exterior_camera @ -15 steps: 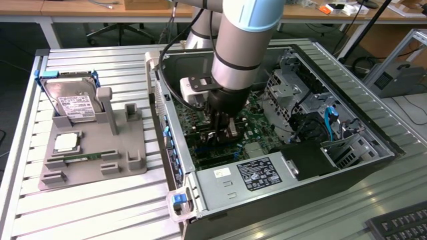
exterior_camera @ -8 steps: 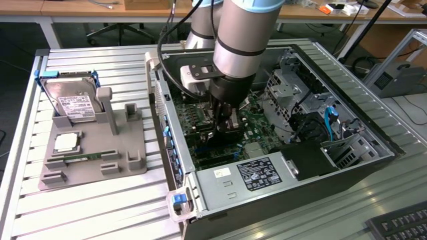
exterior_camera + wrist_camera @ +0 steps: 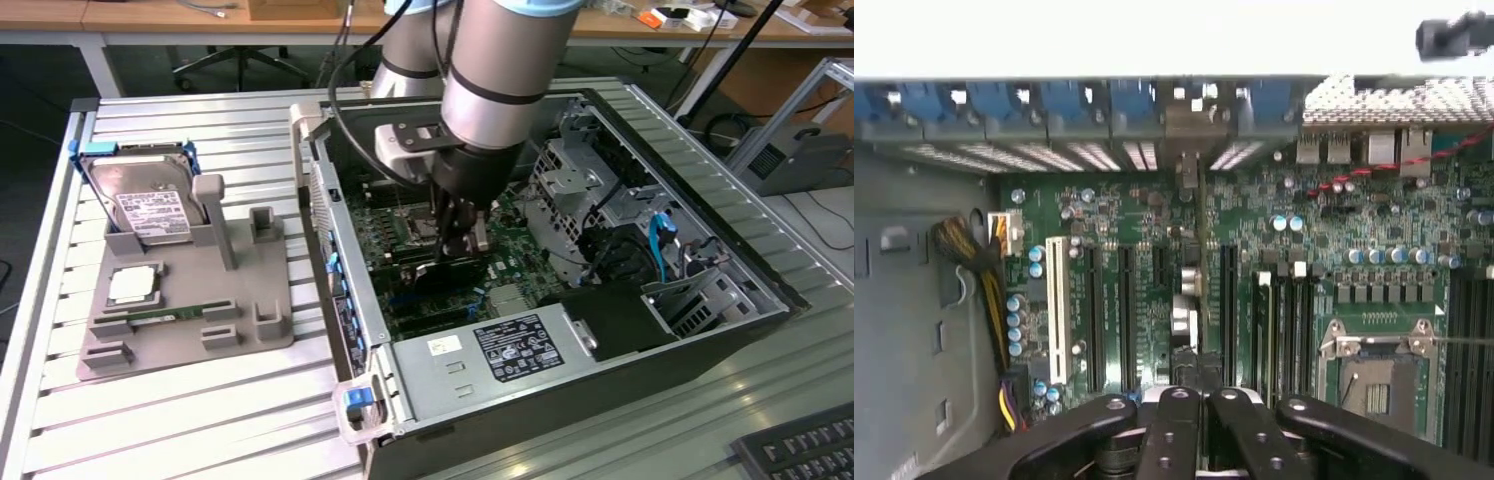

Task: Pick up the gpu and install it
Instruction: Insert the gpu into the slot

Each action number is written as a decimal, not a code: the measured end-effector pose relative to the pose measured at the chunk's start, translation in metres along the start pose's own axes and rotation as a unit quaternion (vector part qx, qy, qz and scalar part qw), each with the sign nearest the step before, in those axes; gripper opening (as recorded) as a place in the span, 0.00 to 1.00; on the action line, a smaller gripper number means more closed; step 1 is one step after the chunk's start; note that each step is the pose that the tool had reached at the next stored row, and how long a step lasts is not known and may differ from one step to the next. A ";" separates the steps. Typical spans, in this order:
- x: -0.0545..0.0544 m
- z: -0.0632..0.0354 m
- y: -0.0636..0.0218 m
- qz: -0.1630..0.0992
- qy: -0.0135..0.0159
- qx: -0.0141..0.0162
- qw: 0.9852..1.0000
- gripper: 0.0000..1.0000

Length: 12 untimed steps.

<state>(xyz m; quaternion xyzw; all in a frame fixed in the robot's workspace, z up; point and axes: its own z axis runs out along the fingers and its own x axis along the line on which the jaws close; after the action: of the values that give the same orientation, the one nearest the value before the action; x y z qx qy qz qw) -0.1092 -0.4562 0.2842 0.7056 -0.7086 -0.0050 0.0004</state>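
Note:
The gpu (image 3: 447,275) stands on edge on the motherboard (image 3: 514,265) inside the open computer case (image 3: 694,345). In the wrist view the gpu (image 3: 1189,290) appears edge-on as a thin strip running from the rear slot openings toward the camera, between the black expansion slots. My gripper (image 3: 461,245) reaches straight down into the case and sits directly over the card's top edge. The black fingers (image 3: 1174,430) are pressed together, and nothing shows between them. My gripper (image 3: 1202,395) is shut, with its tips at or just above the card.
A grey parts holder (image 3: 254,330) at the exterior view's left carries a hard drive (image 3: 154,210), a CPU (image 3: 134,285) and a RAM stick (image 3: 167,318). The power supply (image 3: 501,350), drive cages (image 3: 587,180), blue cables (image 3: 657,245) and case walls stand clear of the gripper. A keyboard (image 3: 801,450) lies near the corner.

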 end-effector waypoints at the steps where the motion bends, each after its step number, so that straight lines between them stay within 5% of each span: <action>1: 0.000 0.0000 -0.0047 0.000 0.000 -0.002 1.000 0.10; 8: 0.000 -0.0002 -0.0427 0.000 -0.001 -0.020 1.000 0.10; 9: 0.000 -0.0003 -0.0530 0.000 -0.001 -0.024 1.000 0.10; 12: 0.000 -0.0003 -0.0549 0.000 -0.002 -0.025 1.000 0.10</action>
<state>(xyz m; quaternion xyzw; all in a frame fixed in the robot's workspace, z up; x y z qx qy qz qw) -0.0543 -0.4562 0.2840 0.7052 -0.7084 -0.0238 0.0165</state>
